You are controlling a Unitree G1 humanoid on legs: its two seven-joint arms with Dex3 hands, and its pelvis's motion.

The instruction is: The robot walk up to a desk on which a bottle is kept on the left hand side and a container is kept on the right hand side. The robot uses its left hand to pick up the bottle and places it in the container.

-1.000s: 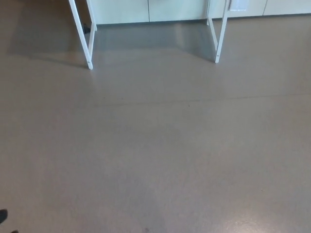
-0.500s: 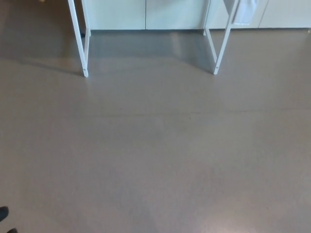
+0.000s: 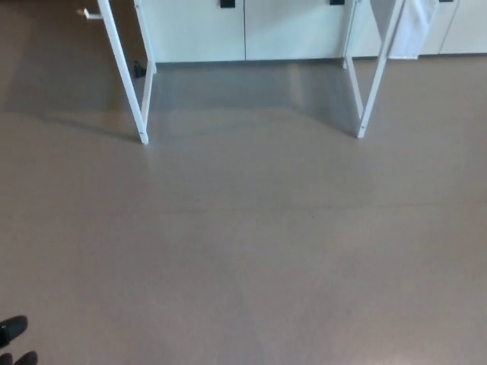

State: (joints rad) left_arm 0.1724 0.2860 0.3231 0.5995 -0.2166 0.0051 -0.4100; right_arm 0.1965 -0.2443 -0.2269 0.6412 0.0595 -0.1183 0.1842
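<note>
Lower left corner: black fingertips of the left hand poke into view; whether the fingers are spread or closed cannot be told. Right hand not visible. Bare grey-brown floor fills most of the view. Farther off stand the white desk legs. White cabinets behind. Desk top, bottle and container lie outside the view.
</note>
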